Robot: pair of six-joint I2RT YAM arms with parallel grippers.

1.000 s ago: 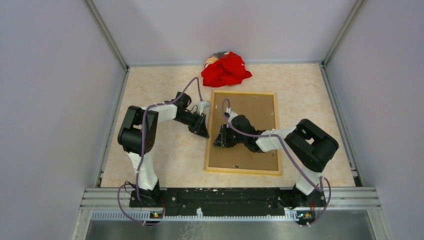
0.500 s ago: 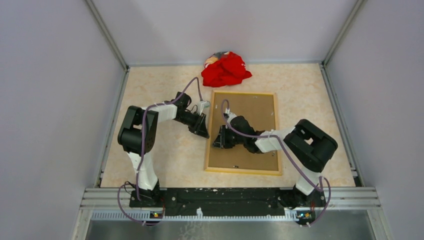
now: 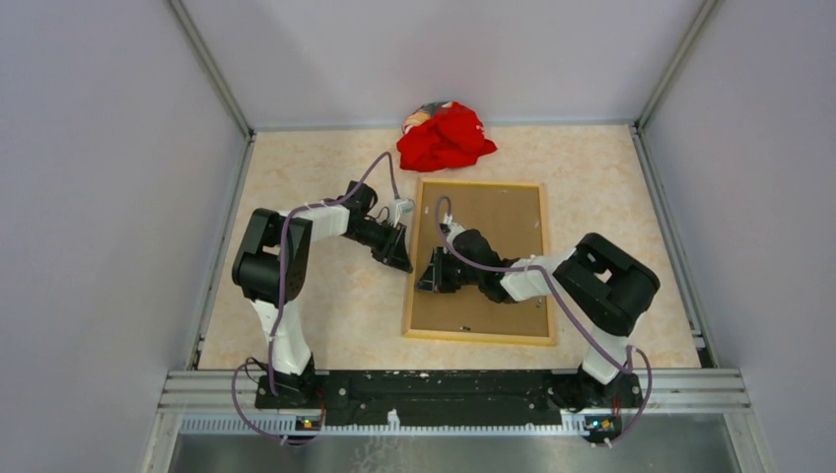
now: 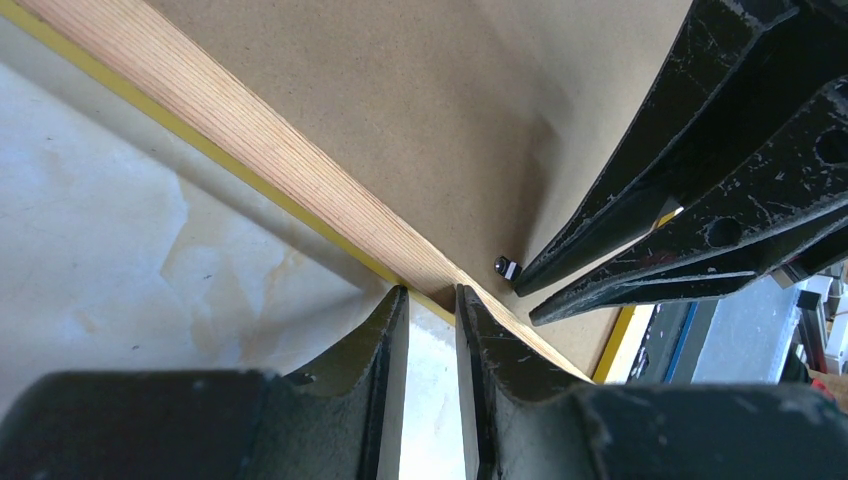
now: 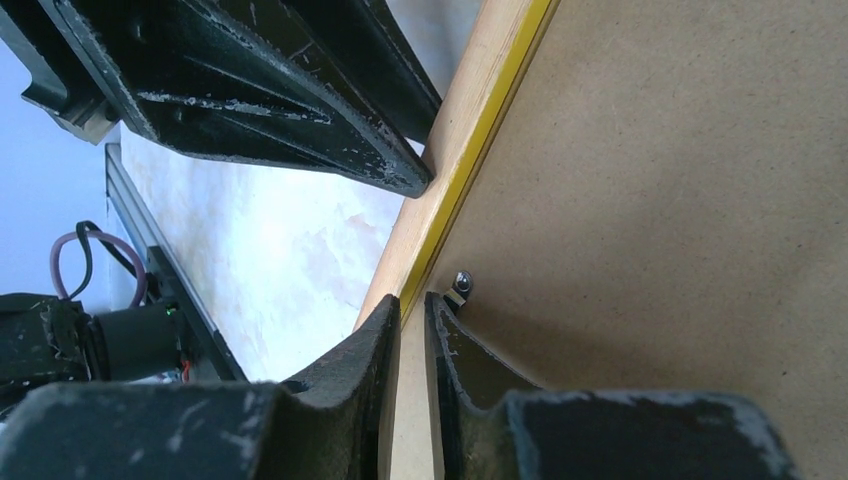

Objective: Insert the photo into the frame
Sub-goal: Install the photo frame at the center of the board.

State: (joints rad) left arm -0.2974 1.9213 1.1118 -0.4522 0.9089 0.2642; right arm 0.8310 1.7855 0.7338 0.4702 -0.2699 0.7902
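Observation:
The frame (image 3: 408, 307) lies face down, pale wood back up, with a brown backing panel (image 3: 503, 217) inside it. The photo is hidden. My left gripper (image 3: 401, 261) is at the frame's left rail. In the left wrist view its jaws (image 4: 432, 292) are almost closed with nothing between them, one tip over the table and one over the wooden rail (image 4: 250, 130). My right gripper (image 3: 426, 281) lies on the panel at the same rail. Its jaws (image 5: 412, 300) are almost closed and empty, beside a small metal clip (image 5: 461, 284). The clip also shows in the left wrist view (image 4: 506, 267).
A crumpled red cloth (image 3: 449, 136) lies at the back, just beyond the frame's top rail. Grey walls enclose the table on three sides. Another small clip (image 3: 463, 326) sits near the frame's bottom rail.
My right gripper has crept slightly left toward the frame's left rail. The left arm and the frame have not moved.

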